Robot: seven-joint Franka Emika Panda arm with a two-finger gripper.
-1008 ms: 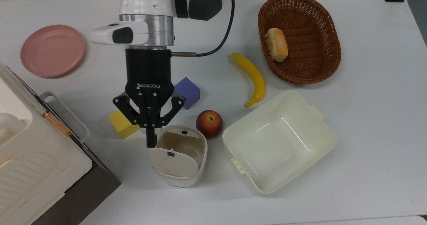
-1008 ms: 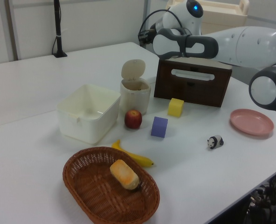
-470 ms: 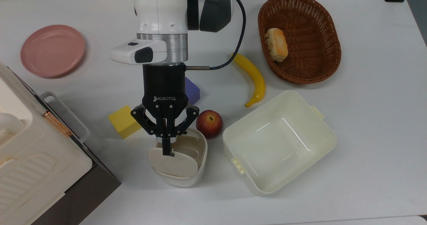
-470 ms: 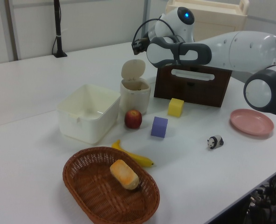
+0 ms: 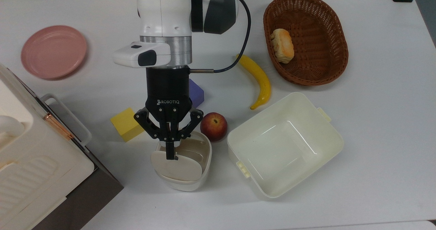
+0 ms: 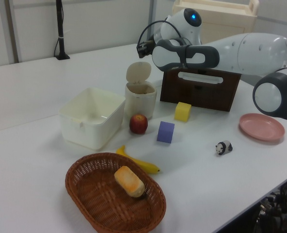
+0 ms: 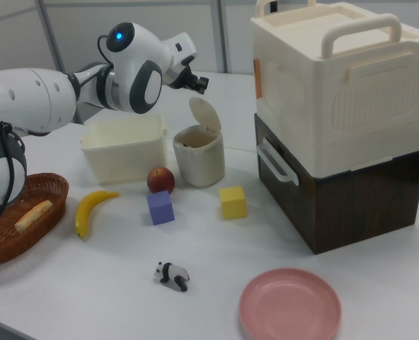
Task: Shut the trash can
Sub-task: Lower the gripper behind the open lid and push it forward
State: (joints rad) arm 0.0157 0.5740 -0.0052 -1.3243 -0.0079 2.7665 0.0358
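Trash can: in the top view you find it near the table's lower middle, lid raised and tilted, the inside visible as bare beige wall. The gripper sits directly over it, fingers pressed together into one black tip, clenched on nothing; whether that tip touches the lid you cannot tell. The apple lies just beside the can on the top view's right, then the lidless cream tub, nothing in it. The wicker basket holds one bread roll; the banana lies between basket and tub. Yellow block and purple block flank the arm; the pink plate is bare.

Left view: the trash can stands upright between the tub and the dark box, lid up, gripper near the lid's top edge. The basket holds the roll.

Right view: the can stands open beside the tub, the gripper above its lid. A panda figure lies apart.
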